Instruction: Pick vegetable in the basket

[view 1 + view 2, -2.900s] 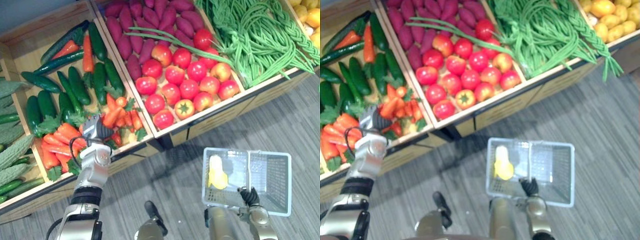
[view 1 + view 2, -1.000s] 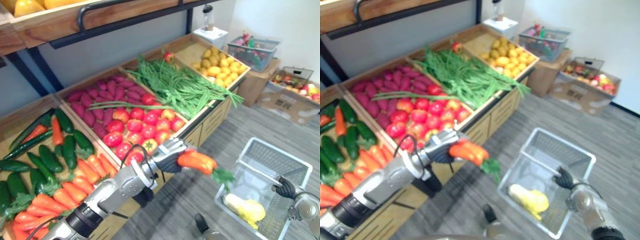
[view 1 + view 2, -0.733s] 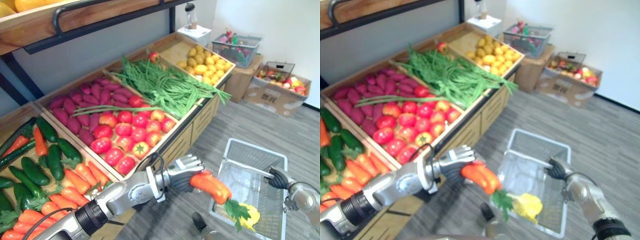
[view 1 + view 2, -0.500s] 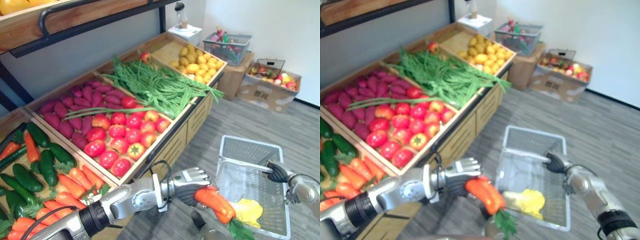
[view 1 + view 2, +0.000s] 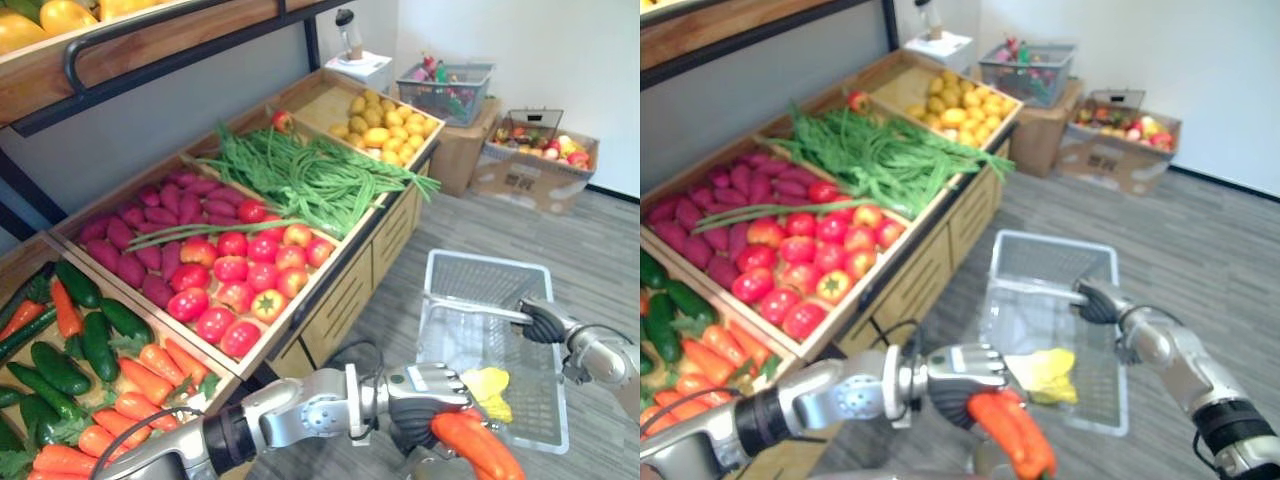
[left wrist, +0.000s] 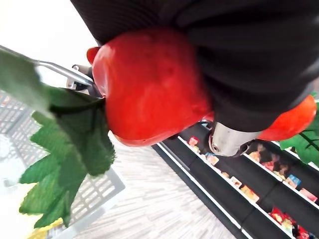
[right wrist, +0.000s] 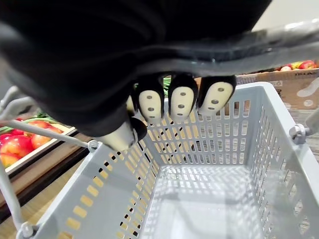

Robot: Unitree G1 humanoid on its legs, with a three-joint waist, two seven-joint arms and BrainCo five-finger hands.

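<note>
My left hand (image 5: 425, 398) is shut on two orange-red carrots (image 5: 476, 446) at the near left corner of the grey wire basket (image 5: 485, 263). In the left wrist view the carrots hang with their green leaves (image 6: 65, 164) over the basket's rim (image 6: 99, 191). My right hand (image 5: 545, 322) is shut on the basket's handle (image 5: 470, 305) and holds the basket off the floor. Its fingers (image 7: 182, 102) curl above the basket's wall (image 7: 209, 149). A yellow vegetable (image 5: 490, 385) lies in the basket.
A wooden produce stand (image 5: 350, 290) runs along the left, with carrots and cucumbers (image 5: 90, 350), tomatoes (image 5: 240, 285), purple sweet potatoes (image 5: 150, 215), green beans (image 5: 310, 180) and yellow fruit (image 5: 385, 120). Boxes (image 5: 530, 165) and another basket (image 5: 445, 85) stand at the back right.
The camera has swung, so the whole scene has shifted. My left hand has carried the carrots from the stand's side to the basket's near left corner. My right hand keeps its hold on the handle.
</note>
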